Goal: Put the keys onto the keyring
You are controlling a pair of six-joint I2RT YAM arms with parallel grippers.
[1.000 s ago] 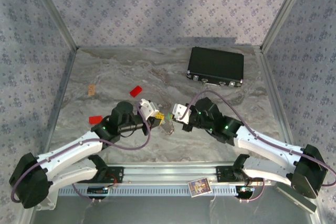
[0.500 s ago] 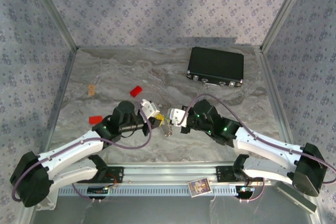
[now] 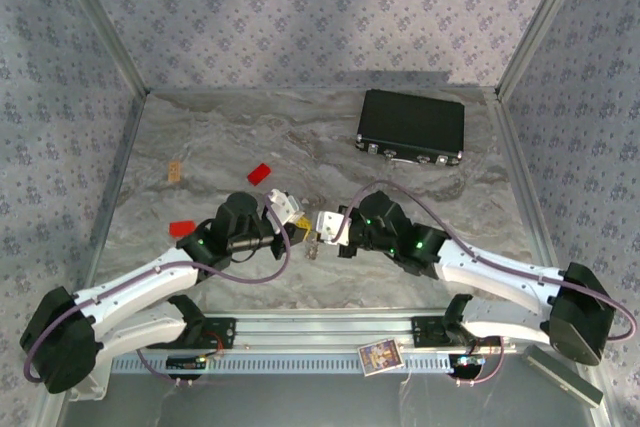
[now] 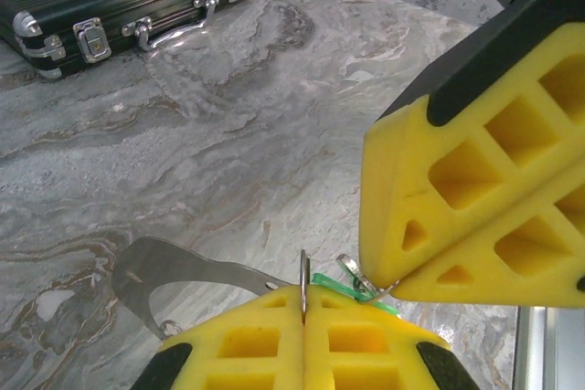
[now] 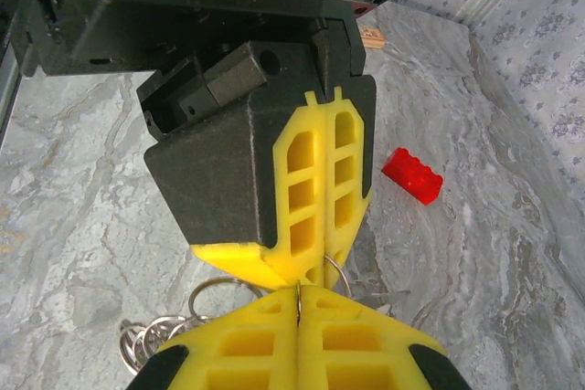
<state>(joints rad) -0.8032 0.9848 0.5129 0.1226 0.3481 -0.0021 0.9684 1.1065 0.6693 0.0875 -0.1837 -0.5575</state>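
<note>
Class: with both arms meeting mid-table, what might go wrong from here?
The left gripper, jaws shut, pinches the keyring only by its thin edge, so it may twist or slip. The green key, tiny and partly hidden at the right gripper, could miss the ring and drop.

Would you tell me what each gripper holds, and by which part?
Left gripper pinches the keyring by its thin wire. Right gripper seems to pinch a ring by its thin wire.
</note>
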